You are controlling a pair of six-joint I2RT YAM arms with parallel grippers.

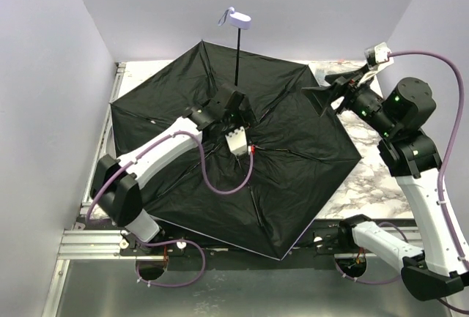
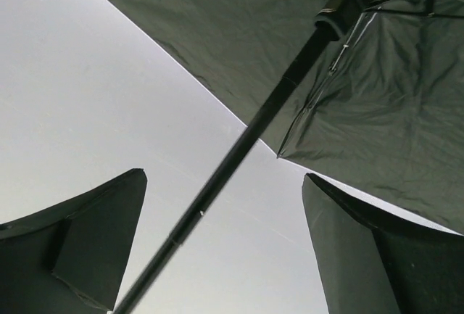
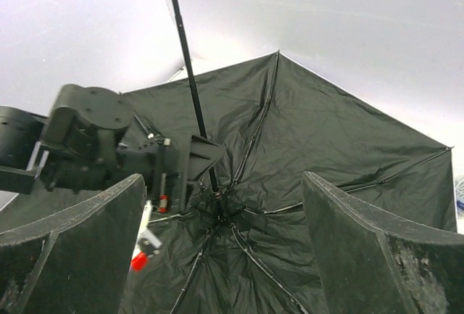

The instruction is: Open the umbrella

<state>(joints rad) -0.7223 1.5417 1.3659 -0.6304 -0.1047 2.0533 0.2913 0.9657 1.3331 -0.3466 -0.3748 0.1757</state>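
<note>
Top external: umbrella (image 1: 293, 185) lies inverted, shaft (image 1: 238, 57) upright.

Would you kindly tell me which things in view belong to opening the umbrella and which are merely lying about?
For the job: umbrella, open and upside down; its shaft; handle; left pincer, open around the shaft; right pincer, open.
Merely there: marbled table; metal rail.
</note>
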